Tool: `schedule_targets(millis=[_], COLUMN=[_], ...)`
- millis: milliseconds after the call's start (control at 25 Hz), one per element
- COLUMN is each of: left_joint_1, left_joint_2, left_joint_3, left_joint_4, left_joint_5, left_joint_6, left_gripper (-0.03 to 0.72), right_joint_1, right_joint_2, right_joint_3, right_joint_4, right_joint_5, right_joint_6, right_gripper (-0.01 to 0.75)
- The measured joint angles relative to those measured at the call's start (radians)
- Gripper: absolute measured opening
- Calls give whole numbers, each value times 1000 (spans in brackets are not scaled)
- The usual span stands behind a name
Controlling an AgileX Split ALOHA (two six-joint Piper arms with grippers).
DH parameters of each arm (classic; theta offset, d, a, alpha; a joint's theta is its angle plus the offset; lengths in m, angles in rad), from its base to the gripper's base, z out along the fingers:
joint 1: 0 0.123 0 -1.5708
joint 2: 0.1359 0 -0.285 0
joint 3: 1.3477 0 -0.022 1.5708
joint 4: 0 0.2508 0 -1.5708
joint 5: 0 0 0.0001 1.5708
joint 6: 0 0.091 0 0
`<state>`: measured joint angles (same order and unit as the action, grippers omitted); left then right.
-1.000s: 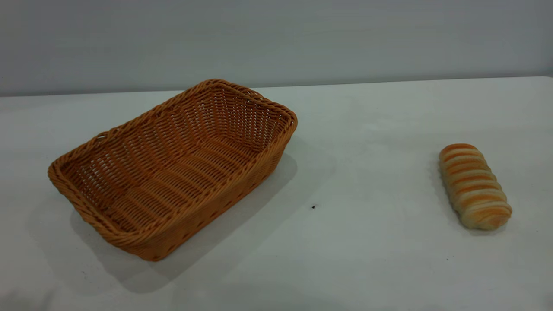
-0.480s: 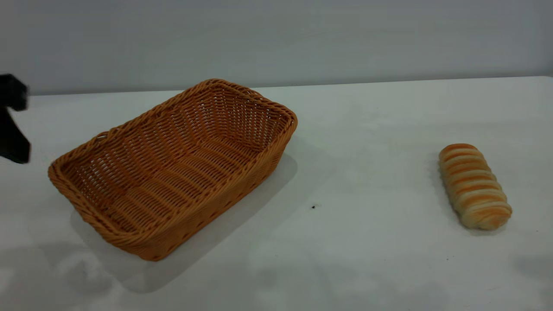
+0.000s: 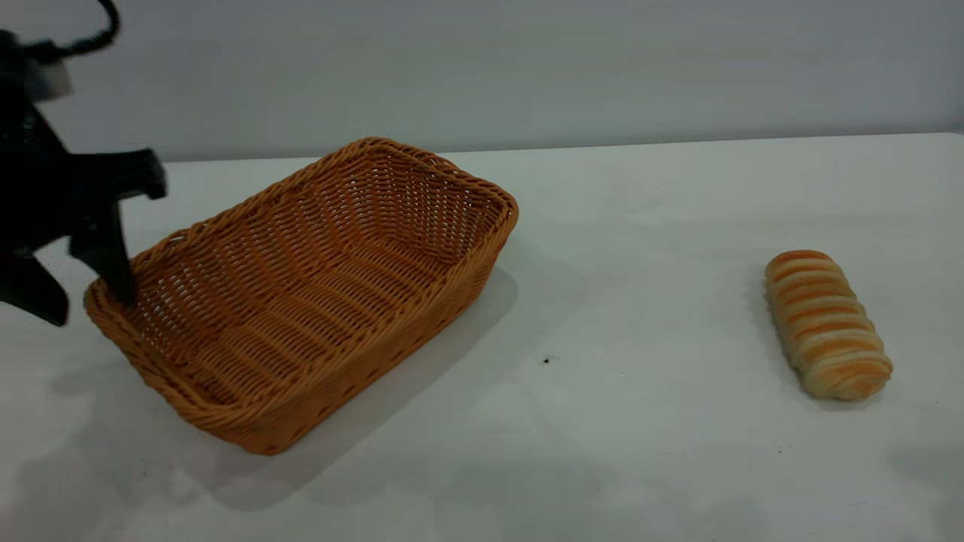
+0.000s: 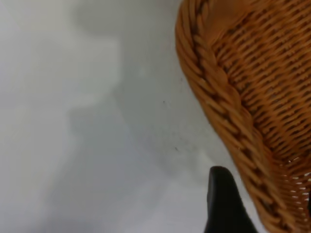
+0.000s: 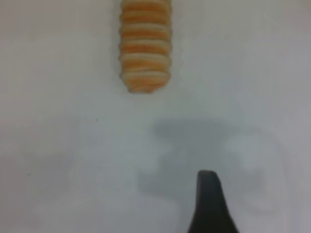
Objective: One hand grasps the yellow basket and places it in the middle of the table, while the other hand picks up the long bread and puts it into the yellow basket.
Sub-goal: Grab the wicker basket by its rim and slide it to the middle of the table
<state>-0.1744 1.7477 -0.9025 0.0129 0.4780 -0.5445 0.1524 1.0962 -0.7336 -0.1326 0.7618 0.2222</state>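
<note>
The left gripper [image 3: 79, 297], jaws spread, straddles the left corner rim of the yellow basket [image 3: 316, 286] on the white table [image 3: 640, 226]. Far right lies the long bread [image 3: 826, 324]; the right gripper is open and empty.

The yellow basket [image 3: 301, 293] is a large rectangular wicker tray of orange-tan weave with sloped sides and a braided rim. It sits upright and empty at the table's [image 3: 640, 452] nine o'clock side, turned so its long axis runs from seven toward one o'clock. The long bread [image 3: 827, 324], cream with golden-orange crosswise stripes, lies flat at three o'clock, well apart from the basket.
</note>
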Motion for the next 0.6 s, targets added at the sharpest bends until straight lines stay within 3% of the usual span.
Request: schedule_targets(millis=[240, 600], left_joint_1=[0, 0], left_joint_2=[135, 232], left_joint_3=[-135, -232], left_joint_4=[-47, -100], left_joint_5=[109, 181], left_joint_6=[0, 2], left_gripper=[456, 456], right_joint_1=[0, 0], right_joint_2=[0, 0], right_joint_3=[-1, -2], right_joint_4=[14, 14], right_joint_5=[0, 1], right_joint_6=[-9, -17], right_gripper=[550, 550])
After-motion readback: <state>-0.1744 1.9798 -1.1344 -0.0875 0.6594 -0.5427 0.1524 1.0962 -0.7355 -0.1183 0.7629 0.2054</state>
